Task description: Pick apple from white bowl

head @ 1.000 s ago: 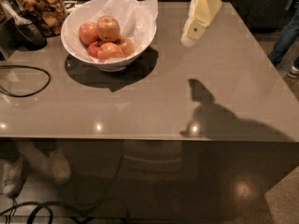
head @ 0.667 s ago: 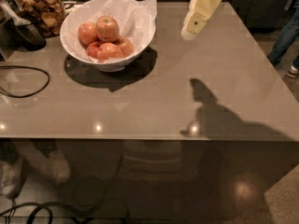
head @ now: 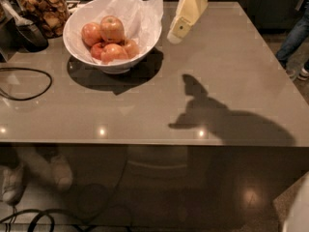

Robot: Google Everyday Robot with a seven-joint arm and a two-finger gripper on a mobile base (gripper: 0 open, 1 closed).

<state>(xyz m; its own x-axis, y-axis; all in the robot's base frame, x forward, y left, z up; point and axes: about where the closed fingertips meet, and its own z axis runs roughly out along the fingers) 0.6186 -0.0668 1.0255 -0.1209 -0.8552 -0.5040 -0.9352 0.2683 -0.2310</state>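
The white bowl [head: 77, 46] stands at the table's back left, lined with crumpled white paper [head: 140, 13]. Several pinkish-red apples lie in it. The apple [head: 112, 29] is the biggest one and sits on top of the pile, with a pale yellow patch near its stem. My gripper [head: 175, 34] hangs cream-coloured from the top edge, tilted down and to the left. Its tip is just right of the bowl's rim, above the table, touching nothing. It casts a dark shadow [head: 207, 111] on the table's right half.
A glass jar of brown snacks [head: 44, 7] and a dark scoop-like object [head: 28, 33] stand at the back left. A black cable [head: 25, 83] loops on the left. A person's legs [head: 295, 35] are beyond the table's right edge. Feet [head: 34, 175] show under the front edge.
My gripper has shifted left, closer to the bowl's right rim. The bowl and apples have not moved.
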